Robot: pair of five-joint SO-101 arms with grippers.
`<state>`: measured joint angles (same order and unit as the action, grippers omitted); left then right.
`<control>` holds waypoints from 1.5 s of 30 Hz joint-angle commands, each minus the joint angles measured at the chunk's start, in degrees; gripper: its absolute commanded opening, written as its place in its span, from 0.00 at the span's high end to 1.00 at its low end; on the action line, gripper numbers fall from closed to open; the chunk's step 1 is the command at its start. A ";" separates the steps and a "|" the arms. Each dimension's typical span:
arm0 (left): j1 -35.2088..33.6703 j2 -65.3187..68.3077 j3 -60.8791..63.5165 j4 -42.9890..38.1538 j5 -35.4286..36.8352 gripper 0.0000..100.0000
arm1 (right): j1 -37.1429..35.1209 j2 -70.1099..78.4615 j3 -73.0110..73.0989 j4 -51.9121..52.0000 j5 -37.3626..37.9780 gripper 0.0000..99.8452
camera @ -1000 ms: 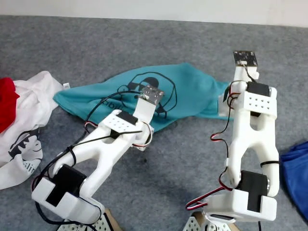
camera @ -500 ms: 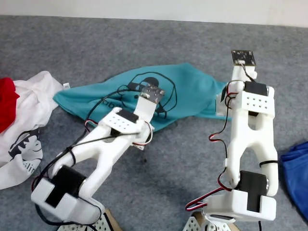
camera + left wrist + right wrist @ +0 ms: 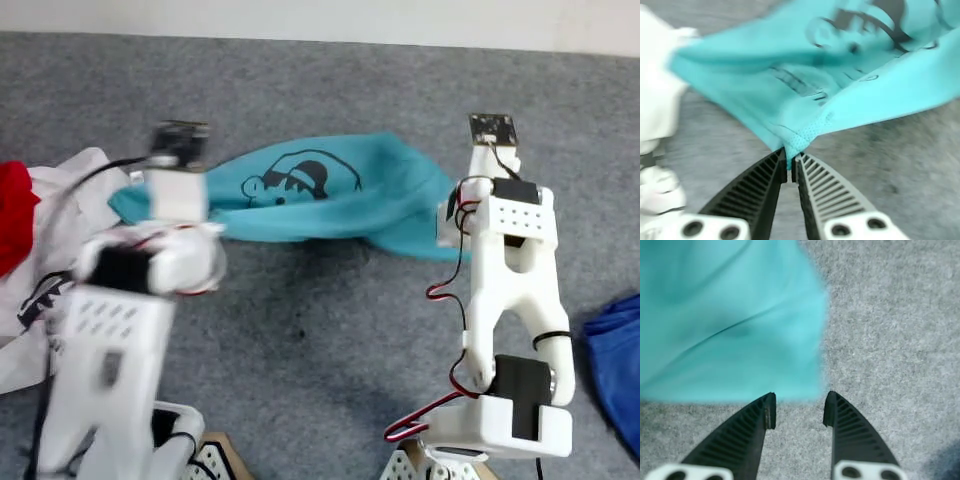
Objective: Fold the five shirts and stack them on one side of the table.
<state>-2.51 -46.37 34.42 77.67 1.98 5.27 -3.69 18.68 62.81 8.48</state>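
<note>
The teal shirt (image 3: 330, 200) with a dark print lies stretched across the middle of the grey carpet. My left gripper (image 3: 790, 159) is shut on a bunched edge of the teal shirt (image 3: 805, 95), at the shirt's left end beside the white shirt. The left arm (image 3: 170, 200) stands over that end. My right gripper (image 3: 798, 412) is open just short of the edge of the teal shirt (image 3: 730, 315), with only carpet between its fingers. The right arm (image 3: 505, 215) stands at the shirt's right end.
A crumpled white shirt (image 3: 60, 250) with a red shirt (image 3: 14, 210) on it lies at the left edge. A blue shirt (image 3: 615, 360) lies at the right edge. Bare grey carpet (image 3: 330, 330) lies between the two arms' bases.
The left arm has swung from the shirt's middle to its left end, pulling teal fabric with it; the shirt's near edge is now drawn over part of the print. The right arm has shifted slightly left.
</note>
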 commanded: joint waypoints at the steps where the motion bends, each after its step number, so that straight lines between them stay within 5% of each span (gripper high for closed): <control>1: -5.14 -3.74 0.75 1.93 -4.22 0.99 | -1.19 -2.86 -0.40 -1.01 -0.79 0.83; 9: -8.66 -3.30 7.78 -4.66 -4.75 0.99 | -2.95 -2.86 -0.40 -1.71 -0.79 0.83; 19: -8.57 -1.10 8.57 -15.65 -4.48 0.99 | -2.95 -2.68 5.85 -18.33 -0.97 0.83; 32: -8.66 41.19 -8.75 -31.21 -4.57 0.76 | -6.37 -2.77 10.59 -19.21 -5.19 0.83; 38: -9.71 53.32 -20.79 -27.08 -4.48 0.76 | -6.55 -2.77 11.12 -19.21 -5.19 0.83; 45: -9.19 45.23 -23.78 -10.11 -4.48 0.76 | -6.37 -2.86 15.96 -24.84 -5.19 0.83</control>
<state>-11.74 5.67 12.44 62.64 -2.33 -0.79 -3.69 33.27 41.36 3.74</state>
